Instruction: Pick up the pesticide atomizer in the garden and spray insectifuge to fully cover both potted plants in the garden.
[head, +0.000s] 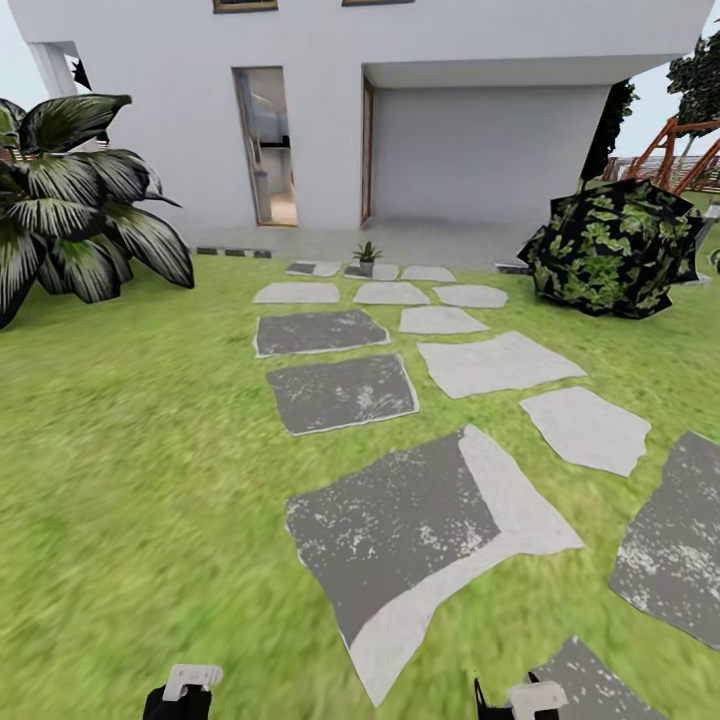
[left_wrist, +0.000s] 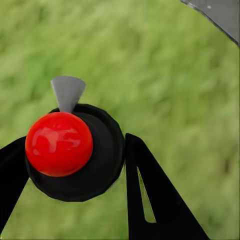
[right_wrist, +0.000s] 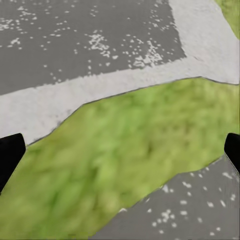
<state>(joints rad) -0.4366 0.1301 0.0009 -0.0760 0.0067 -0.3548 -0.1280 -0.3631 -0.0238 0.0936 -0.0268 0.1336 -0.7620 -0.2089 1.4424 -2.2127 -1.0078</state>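
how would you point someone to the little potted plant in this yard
Follow the stepping stones across the lawn toward the white house. The potted plant stands at the path's far end by the paving, far smaller than the striped palm and dark bush.

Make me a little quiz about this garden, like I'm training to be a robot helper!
1. True or false: the small potted plant stands at the far end of the stepping stones, near the house.
2. What lies beyond the open right gripper? A) a wooden fence B) grass between grey stones C) bare soil
3. Fill in: the big striped-leaf plant is on the robot's ____ side.
Key: 1 true; 2 B; 3 left.
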